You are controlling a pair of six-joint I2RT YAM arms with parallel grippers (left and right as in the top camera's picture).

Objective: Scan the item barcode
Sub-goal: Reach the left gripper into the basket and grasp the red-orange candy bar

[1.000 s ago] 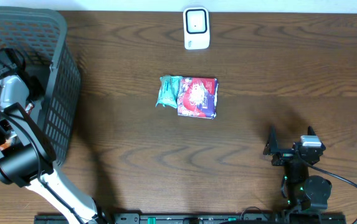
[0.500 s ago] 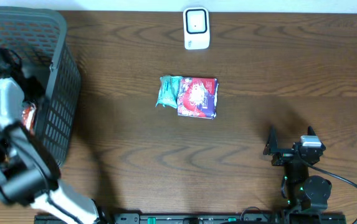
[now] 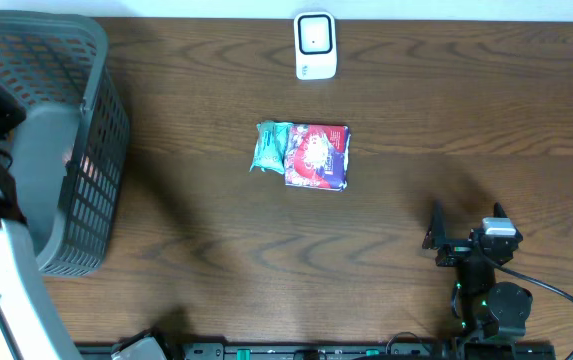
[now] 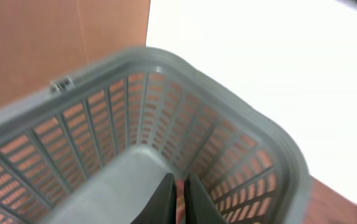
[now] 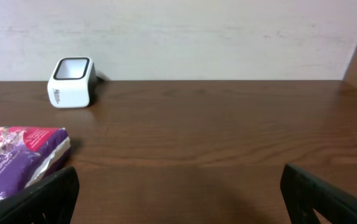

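Standing at the upper left of the overhead view is the gray basket, and the left arm is showing as a dark gripper and a white link along the left edge. The white scanner is sitting at the top centre of the table. A teal packet and a red and purple packet are lying side by side, touching, in the middle. The right gripper is resting at the lower right, well apart from them, with its fingers spread.

In the left wrist view, the left gripper is hanging over the basket, with its fingers pressed almost together. I cannot tell if anything is between them.

In the right wrist view, the right gripper is standing wide open and holding nothing. The red and purple packet is lying at the lower left, and the scanner is standing at the upper left.
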